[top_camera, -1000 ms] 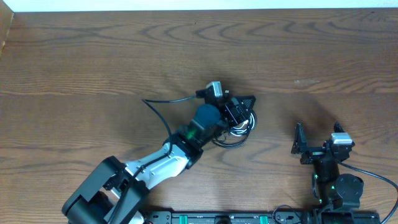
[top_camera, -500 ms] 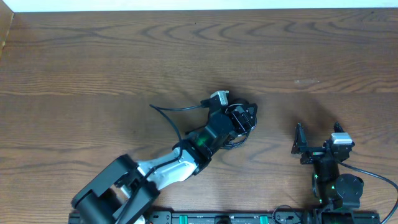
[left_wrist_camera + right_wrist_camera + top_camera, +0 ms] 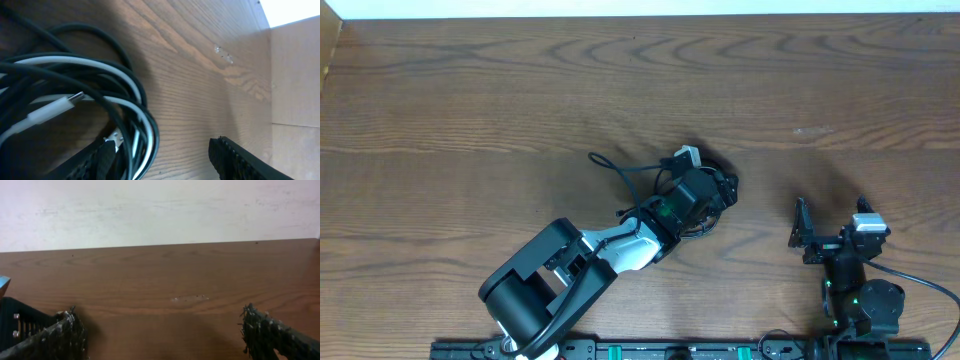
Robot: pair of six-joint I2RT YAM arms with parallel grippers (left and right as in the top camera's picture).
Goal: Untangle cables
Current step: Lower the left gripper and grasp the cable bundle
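Presently left end effector point(image 3: 162, 150) spread over coiled cables point(image 3: 55, 107).

The table point(image 3: 470, 90) was dark brown wood with a broad, wavy grain. A small pale scuff point(image 3: 815, 130) marked its surface right of the middle. A white wall point(image 3: 150, 210) rose behind the far edge, and a light wooden panel point(image 3: 297, 75) stood upright at one edge

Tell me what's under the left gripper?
A tangle of cables: black loops with a white cable among them, on the wooden table. From overhead, the left gripper covers most of the pile, so how the cables cross is hidden.
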